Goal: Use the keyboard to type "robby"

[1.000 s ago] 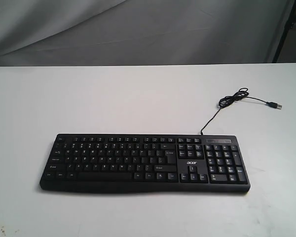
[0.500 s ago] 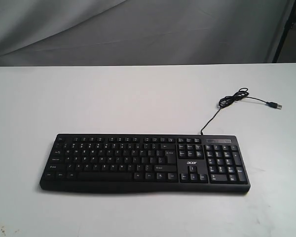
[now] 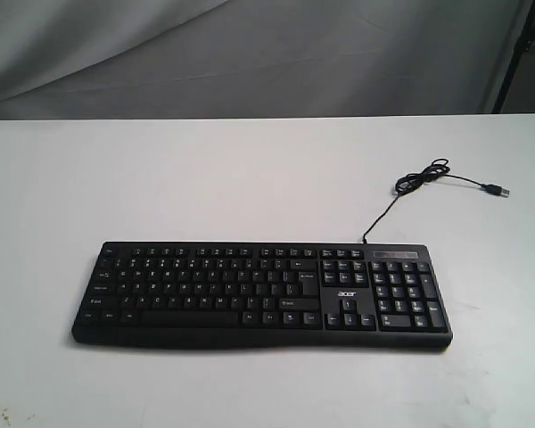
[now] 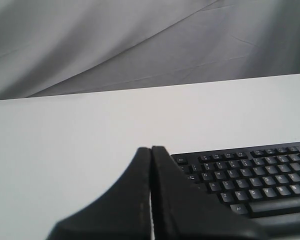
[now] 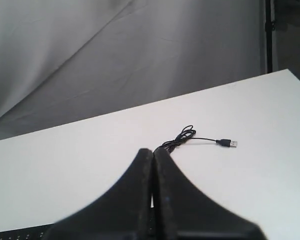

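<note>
Nothing is seen to have changed in the last second. The keyboard (image 3: 261, 294) has not been moved, and no key is being pushed. No arm can be seen in the outside view. So the typing has most likely not been started yet, and all five letters of "robby" are probably still to be pressed, with "r" first.

The left gripper (image 4: 151, 148) is seen closed tight, its two black fingers pressed together into one blunt point. Nothing is held in it. The right gripper (image 5: 153, 150) is closed the same way, and nothing is held there either. A closed tip like that looks good for poking one key at a time.

The keyboard is found low down and to the right of the left gripper, with its letter keys right of the tip. Only a thin edge of it is seen under the right gripper. Farther ahead of the right gripper, the cable (image 3: 401, 192) is curled in a small loop, and its plug (image 3: 495, 190) lies loose, not plugged in.

The keyboard is made of hard, dull black plastic. It is long and flat, with many small square keys marked in white. The table (image 3: 250, 178) is smooth and white. A soft grey cloth (image 3: 250, 53) with folds is hung behind.
</note>
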